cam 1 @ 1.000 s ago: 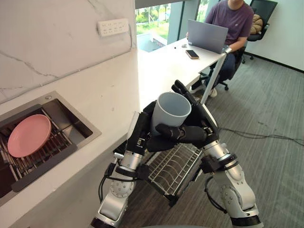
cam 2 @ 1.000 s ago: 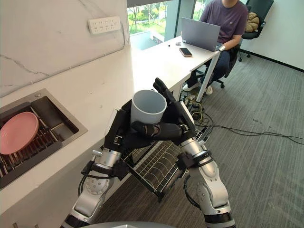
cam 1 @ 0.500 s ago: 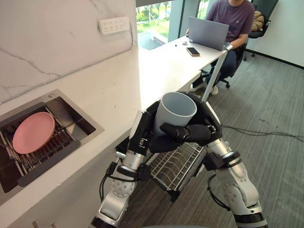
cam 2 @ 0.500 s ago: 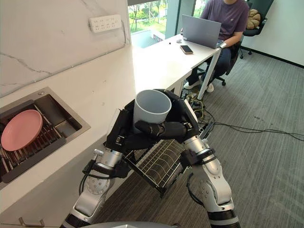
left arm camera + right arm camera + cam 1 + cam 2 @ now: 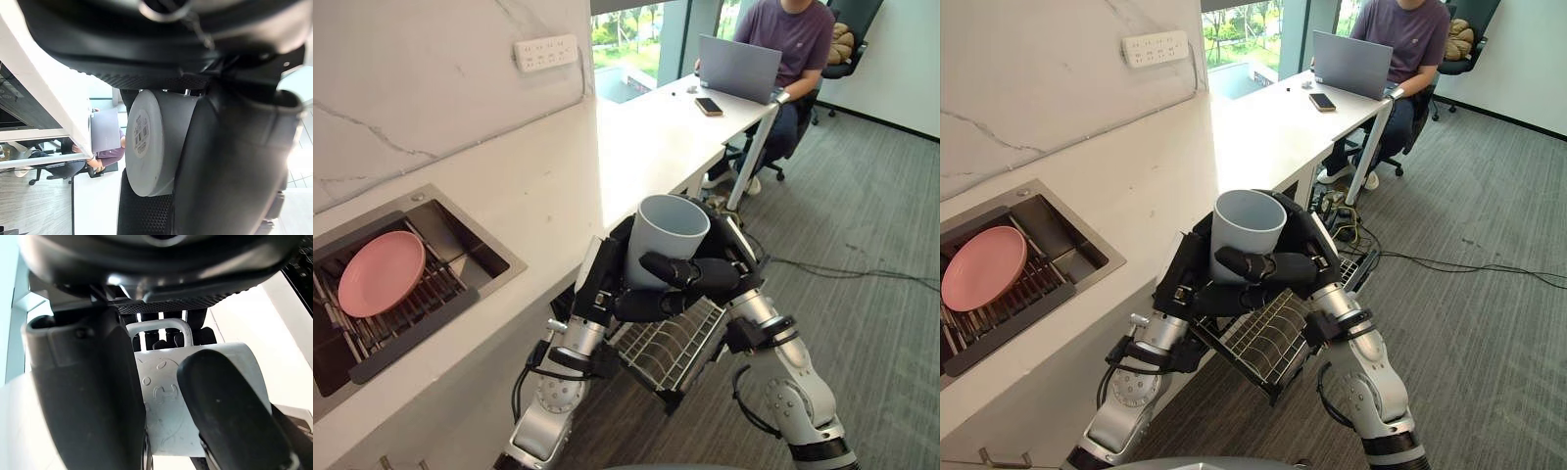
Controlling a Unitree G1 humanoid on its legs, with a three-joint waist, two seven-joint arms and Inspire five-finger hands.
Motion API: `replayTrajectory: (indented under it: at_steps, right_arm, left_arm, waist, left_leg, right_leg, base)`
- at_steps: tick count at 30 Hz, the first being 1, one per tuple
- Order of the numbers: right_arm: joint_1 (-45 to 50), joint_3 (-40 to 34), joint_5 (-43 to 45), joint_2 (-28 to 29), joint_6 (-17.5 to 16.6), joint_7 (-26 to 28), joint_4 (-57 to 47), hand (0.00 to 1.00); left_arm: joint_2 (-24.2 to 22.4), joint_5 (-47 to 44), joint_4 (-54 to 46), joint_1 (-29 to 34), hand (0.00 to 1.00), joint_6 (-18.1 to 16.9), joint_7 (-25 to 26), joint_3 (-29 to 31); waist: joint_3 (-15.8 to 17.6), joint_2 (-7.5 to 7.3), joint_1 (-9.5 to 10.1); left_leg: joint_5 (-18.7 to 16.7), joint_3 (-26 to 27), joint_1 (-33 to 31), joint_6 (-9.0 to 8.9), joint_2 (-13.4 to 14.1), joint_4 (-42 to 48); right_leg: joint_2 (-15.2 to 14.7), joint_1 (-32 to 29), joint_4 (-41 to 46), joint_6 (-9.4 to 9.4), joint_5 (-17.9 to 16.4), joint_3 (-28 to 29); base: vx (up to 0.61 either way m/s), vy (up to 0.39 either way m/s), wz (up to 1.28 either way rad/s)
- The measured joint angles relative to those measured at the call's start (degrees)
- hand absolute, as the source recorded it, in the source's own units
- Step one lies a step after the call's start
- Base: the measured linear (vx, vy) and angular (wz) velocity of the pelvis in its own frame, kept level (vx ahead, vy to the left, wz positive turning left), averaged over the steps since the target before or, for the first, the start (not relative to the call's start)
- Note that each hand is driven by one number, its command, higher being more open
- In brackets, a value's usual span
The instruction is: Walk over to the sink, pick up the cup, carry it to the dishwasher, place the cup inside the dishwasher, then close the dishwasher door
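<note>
Cup (image 5: 668, 235) sits upright between 2 hands, fingers of left hand (image 5: 605, 279) and right hand (image 5: 715, 274) clamped round its wall, over the dishwasher rack (image 5: 671, 343). It looks rigid, light, smooth, probably breakable; a wall grip suits it. The counter (image 5: 548, 196) crowds its left; floor (image 5: 862, 323) lies open rightward.

Both arms up in front, forearms angled inward, wrists close together. Left hand (image 5: 606, 278) and right hand (image 5: 726, 264) meet palm toward palm, fingers (image 5: 672, 270) curled round the cup (image 5: 668, 231) between them.
</note>
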Motion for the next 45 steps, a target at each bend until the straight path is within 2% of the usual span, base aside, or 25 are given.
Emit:
replayTrajectory:
  at_steps: [9, 13, 19, 21, 23, 27, 31, 38, 43, 45]
  right_arm:
    - [1.8, 1.2, 6.1, 3.3, 0.0, -1.6, 1.3, 0.00]
    - [2.8, 1.2, 10.1, 6.6, -0.1, -2.6, 1.3, 0.00]
    - [3.3, 1.3, 17.6, 10.6, -1.7, -3.7, 2.5, 0.00]
    - [3.3, 1.4, 19.7, 12.0, -3.0, -4.2, 2.9, 0.00]
    - [3.2, 0.3, 24.2, 14.4, -7.6, -5.6, 2.9, 0.00]
    - [3.2, -3.0, 27.4, 14.7, -12.3, -6.0, 3.0, 0.00]
    - [3.2, -4.8, 28.6, 14.8, -15.6, -7.0, 2.9, 0.00]
    - [3.3, -6.4, 28.5, 14.9, -16.7, -7.4, 2.9, 0.00]
    - [3.5, -9.5, 24.9, 14.9, -16.3, -9.5, 2.5, 0.00]
    - [3.9, -10.6, 19.9, 14.8, -15.7, -10.5, 2.4, 0.00]
  left_arm:
    - [-0.5, -0.7, -0.2, 2.3, 1.00, 0.1, -0.8, 0.5]
    - [-0.9, -2.6, -1.2, 3.1, 1.00, 0.3, -1.4, 0.5]
    - [-4.6, -4.6, -1.2, 3.7, 1.00, 0.5, -2.3, 0.7]
    - [-5.0, -5.1, -1.2, 4.0, 1.00, 0.6, -2.4, 0.7]
    - [-4.9, -5.3, -1.2, 5.8, 1.00, 0.8, -3.0, 0.5]
    - [-4.9, -7.9, -1.2, 8.4, 1.00, 2.1, -3.6, 1.1]
    - [-4.9, -13.1, -1.2, 8.4, 1.00, 4.9, -7.0, 2.1]
    - [-5.0, -17.0, -1.2, 9.2, 1.00, 5.8, -13.7, 2.4]
    - [-4.9, -24.1, -1.1, 10.0, 1.00, 12.0, -23.3, 3.1]
    - [-4.6, -24.9, -0.7, 10.8, 1.00, 14.9, -27.3, 2.9]
  waist:
    - [0.1, 0.05, 0.13]
    - [0.5, 0.13, 0.22]
    - [0.5, 0.16, 0.67]
    - [0.5, 0.16, 0.86]
    - [0.5, 0.17, 1.33]
    - [0.5, 0.17, 1.48]
    - [0.5, 0.17, 1.52]
    - [0.5, 0.18, 1.65]
    - [0.5, 0.19, 2.63]
    - [0.5, 0.22, 2.61]
  left_leg:
    - [1.4, -1.2, 1.4, 0.13, -0.7, -2.7]
    - [1.9, -1.4, 1.8, 0.29, -0.9, -3.7]
    - [2.6, -1.9, 2.5, 0.64, -1.5, -5.0]
    - [2.7, -2.3, 2.6, 0.71, -1.5, -5.2]
    - [2.7, -2.7, 2.6, 0.77, -1.7, -5.3]
    - [3.0, -3.0, 3.4, 1.05, -2.0, -6.1]
    - [3.1, -2.9, 3.6, 1.10, -2.0, -6.4]
    - [3.1, -3.0, 4.2, 1.09, -2.0, -6.6]
    - [3.1, -3.1, 4.1, 1.06, -2.0, -6.7]
    - [3.1, -3.0, 4.1, 1.05, -2.0, -6.7]
  right_leg:
    - [-0.2, 0.7, 0.0, 0.00, 0.0, -1.1]
    - [-0.4, 0.8, 0.0, 0.00, 0.0, -1.3]
    - [-0.7, 1.2, 0.0, 0.00, 0.0, -2.1]
    - [-0.8, 1.4, 0.0, 0.00, 0.0, -2.5]
    - [-0.9, 1.7, 0.0, 0.01, 0.0, -2.9]
    - [-1.0, 2.2, 0.1, 0.01, 0.0, -3.4]
    - [-1.1, 2.3, 0.1, 0.01, 0.0, -3.7]
    - [-1.1, 3.0, 0.1, 0.01, 0.0, -4.0]
    - [-1.1, 3.0, 0.1, 0.02, 0.0, -4.2]
    - [-1.1, 2.9, 0.1, 0.02, 0.0, -4.2]
  base:
    - [-0.02, -0.009, 0.07]
    - [-0.02, -0.007, 0.02]
    - [-0.03, -0.005, 0.05]
    - [-0.03, -0.014, 0.10]
    - [-0.02, -0.014, 0.11]
    - [-0.01, -0.006, 0.05]
    - [-0.02, -0.013, 0.00]
    - [-0.01, -0.008, 0.00]
    - [-0.03, -0.016, 0.00]
    - [0.00, 0.000, 0.00]
